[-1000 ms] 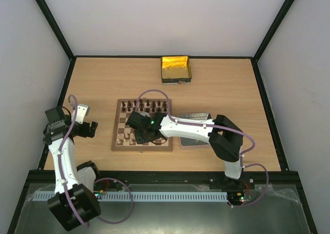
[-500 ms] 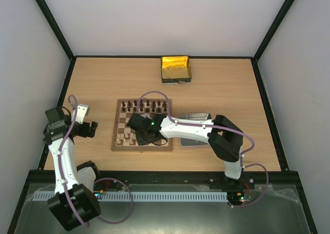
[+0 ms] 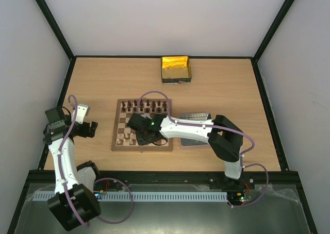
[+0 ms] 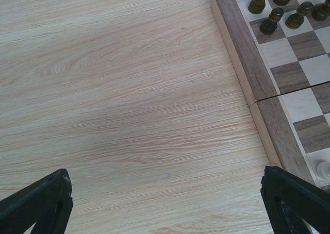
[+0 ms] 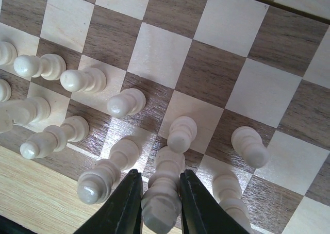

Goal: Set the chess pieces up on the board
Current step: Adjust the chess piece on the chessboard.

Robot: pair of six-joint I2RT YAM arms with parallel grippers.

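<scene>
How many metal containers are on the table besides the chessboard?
2. A yellow-gold tin near the far edge, and a flat grey tray right of the board, partly under the right arm. No others seem hidden.

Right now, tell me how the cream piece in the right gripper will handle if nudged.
Likely stiff and light: the cream piece looks like turned wood. Tall and narrow, it may tip easily. Its rounded profile could pivot in the right gripper, and close neighbours might get knocked.

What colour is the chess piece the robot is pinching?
Pale cream. The chess piece shows best in the right wrist view, pinched in the right gripper.
</scene>
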